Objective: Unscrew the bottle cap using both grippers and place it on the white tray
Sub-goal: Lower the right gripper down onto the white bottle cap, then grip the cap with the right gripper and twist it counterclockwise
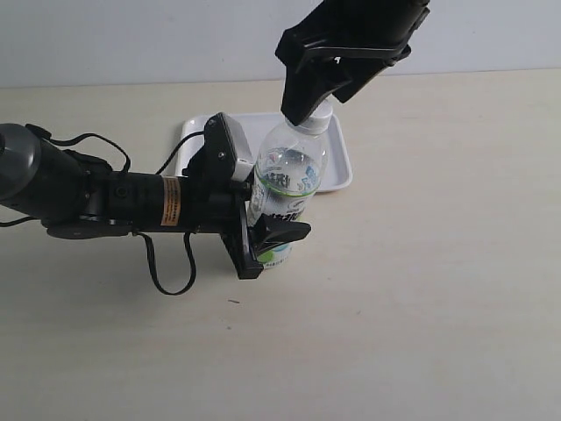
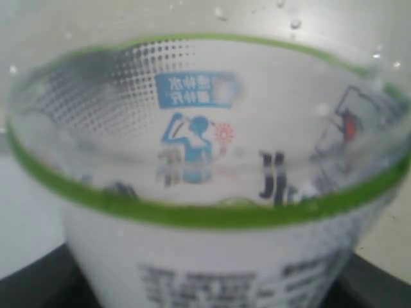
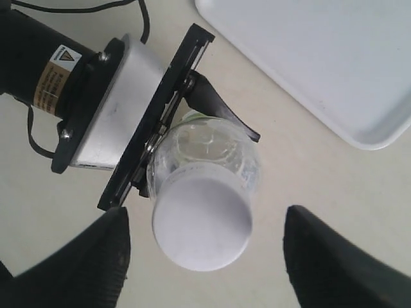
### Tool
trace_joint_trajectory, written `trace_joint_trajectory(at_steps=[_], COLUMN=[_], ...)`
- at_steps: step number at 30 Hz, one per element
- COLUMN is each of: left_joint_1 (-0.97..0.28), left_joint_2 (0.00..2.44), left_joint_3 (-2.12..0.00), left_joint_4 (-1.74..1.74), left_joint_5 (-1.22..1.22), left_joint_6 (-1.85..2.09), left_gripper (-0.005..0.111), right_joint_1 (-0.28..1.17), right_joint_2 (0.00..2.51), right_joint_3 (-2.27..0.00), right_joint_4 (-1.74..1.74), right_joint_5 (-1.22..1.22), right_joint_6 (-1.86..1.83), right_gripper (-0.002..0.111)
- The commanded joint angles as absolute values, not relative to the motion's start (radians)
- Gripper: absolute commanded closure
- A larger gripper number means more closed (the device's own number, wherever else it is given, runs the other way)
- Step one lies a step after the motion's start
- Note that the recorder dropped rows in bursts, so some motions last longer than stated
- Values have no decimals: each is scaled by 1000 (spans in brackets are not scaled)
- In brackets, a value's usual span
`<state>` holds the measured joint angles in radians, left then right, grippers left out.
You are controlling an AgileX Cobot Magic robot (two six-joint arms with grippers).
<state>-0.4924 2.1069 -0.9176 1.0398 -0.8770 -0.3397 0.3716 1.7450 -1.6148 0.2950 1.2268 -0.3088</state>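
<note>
From outside, my left fingers (image 1: 285, 233) pinch the small clear plastic bottle (image 1: 294, 167) low on its label, upright, just in front of the flat white plastic tray (image 1: 340, 168) on the beige table (image 1: 421, 281); my left wrist shows only that label close up; my right wrist shows my right fingers (image 3: 83, 263) spread either side of the round white screw cap (image 3: 202, 224), which sits on the bottle's neck.

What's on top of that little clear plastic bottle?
A round white plastic cap, with the black right gripper open, flanking it. The neck of the clear plastic bottle is hidden beneath.
</note>
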Motion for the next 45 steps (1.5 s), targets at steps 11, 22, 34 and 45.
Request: trace_joint_trajectory(at_steps=[11,22,34,45], left_joint_1=[-489,-489,-489,-489], left_joint_2=[2095,2095,2095,2095], left_joint_3=[-918,-918,-918,-918], left_joint_4=[1036,1036,1036,1036], left_joint_5=[-855,-855,-855,-855], left_joint_6=[-333,-331,-329,-329], left_gripper=[107,107,107,107], right_joint_1=[373,373,373,373], right_joint_2=[1759,1761,1761,1761], right_joint_3=[-1613,-1613,-1613,-1613], right_joint_4=[351,339,298,296], right_joint_5=[1221,1221,1221,1221], right_joint_6=[-423,-423,-422,-424], right_gripper=[48,50,51,74])
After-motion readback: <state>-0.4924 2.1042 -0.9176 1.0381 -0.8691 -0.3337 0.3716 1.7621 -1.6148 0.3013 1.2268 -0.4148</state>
